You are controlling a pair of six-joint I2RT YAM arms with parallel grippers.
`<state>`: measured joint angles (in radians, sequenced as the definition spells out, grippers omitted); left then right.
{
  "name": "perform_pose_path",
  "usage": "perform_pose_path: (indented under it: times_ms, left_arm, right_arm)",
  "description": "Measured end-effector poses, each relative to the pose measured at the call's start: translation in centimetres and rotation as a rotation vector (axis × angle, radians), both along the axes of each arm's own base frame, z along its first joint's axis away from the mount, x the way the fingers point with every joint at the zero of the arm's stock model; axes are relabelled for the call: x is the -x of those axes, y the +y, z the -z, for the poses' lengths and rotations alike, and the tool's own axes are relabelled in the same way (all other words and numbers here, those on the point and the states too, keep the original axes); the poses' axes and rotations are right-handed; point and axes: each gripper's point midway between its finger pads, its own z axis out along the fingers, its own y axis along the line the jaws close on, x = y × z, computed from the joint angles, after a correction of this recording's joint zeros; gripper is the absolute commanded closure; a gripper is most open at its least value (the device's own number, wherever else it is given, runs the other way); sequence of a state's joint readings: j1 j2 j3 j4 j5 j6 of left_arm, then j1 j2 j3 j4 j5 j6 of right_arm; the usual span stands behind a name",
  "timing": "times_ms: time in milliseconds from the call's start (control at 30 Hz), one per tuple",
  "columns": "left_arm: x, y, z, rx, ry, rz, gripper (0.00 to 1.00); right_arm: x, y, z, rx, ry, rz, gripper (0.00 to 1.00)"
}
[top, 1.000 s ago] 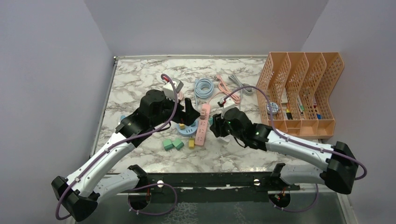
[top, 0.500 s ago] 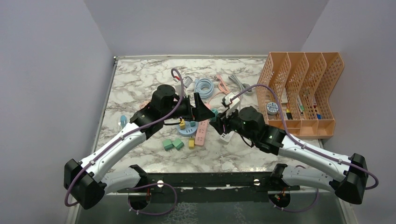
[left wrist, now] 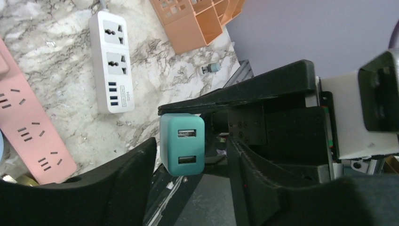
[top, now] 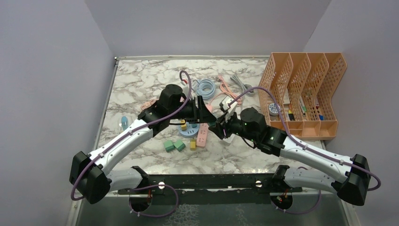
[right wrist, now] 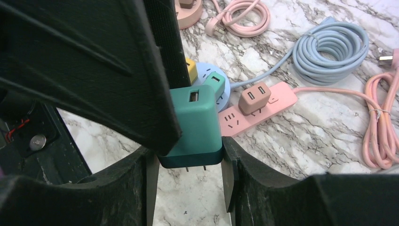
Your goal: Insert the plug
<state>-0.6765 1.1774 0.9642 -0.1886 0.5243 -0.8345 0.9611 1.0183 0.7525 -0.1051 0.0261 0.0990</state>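
Observation:
The plug [right wrist: 195, 125] is a teal two-port USB charger, its two prongs pointing down, held in the air above the marble table. My right gripper [right wrist: 188, 160] is shut on its two sides. My left gripper [left wrist: 191, 143] meets it from the opposite side, jaws narrowed around the plug [left wrist: 182, 143]. One finger sits close against it and a gap shows at the other. In the top view both grippers [top: 212, 123] meet over the pink power strip [top: 203, 132], which has a brown charger in it. A white power strip [left wrist: 113, 70] lies beyond.
An orange file organizer [top: 303, 94] stands at the right. A round blue socket hub [top: 188, 131], green blocks [top: 174, 146], a coiled blue cable [top: 205, 87] and pink cables [right wrist: 381, 127] lie around the strips. The table's near edge has a black rail [top: 211, 181].
My left arm has swung right and forward to meet the right gripper, and its jaws have narrowed from wide open around the plug. The right gripper shifted slightly, still holding the plug.

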Motion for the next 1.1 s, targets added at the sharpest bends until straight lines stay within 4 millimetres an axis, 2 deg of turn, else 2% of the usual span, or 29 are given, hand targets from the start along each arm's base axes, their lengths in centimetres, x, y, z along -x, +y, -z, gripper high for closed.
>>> perform_pose_path:
  times_ms: [133,233,333,433,567,667,800,933,1100]
  left_arm:
    - [0.3,-0.4,1.0,-0.023,0.04,0.038,0.74]
    - [0.4,-0.1,1.4,-0.044,0.05,0.043,0.99]
    - [0.5,0.1,1.7,-0.06,0.042,0.052,1.0]
    - [0.6,0.2,1.8,-0.077,0.013,0.068,1.0]
    - [-0.4,0.8,2.3,-0.132,-0.044,0.025,1.0]
    - [-1.9,1.8,3.0,-0.196,-0.094,-0.052,1.0]
    - [-3.6,3.0,3.9,-0.269,-0.151,-0.134,1.0]
    - [-4.7,3.7,5.7,-0.354,-0.171,-0.187,1.0]
    - [-5.2,3.2,9.8,-0.506,-0.156,-0.205,1.0]
  right_arm:
    - [0.3,0.4,-0.3,0.006,0.011,-0.029,0.61]
    - [0.4,0.4,0.1,0.029,0.023,-0.037,0.56]
    - [0.6,0.5,0.4,0.046,0.039,-0.044,0.45]
    - [0.6,0.6,0.2,0.04,0.051,-0.043,0.41]
    - [0.7,0.6,-0.5,0.01,0.068,-0.032,0.4]
    - [1.1,0.4,-1.2,-0.025,0.078,-0.021,0.41]
    - [1.2,-0.8,-1.9,-0.087,0.092,0.042,0.44]
    - [0.0,-2.1,-2.1,-0.141,0.135,0.189,0.47]
    - [-1.6,-4.5,-0.1,-0.143,0.229,0.436,0.49]
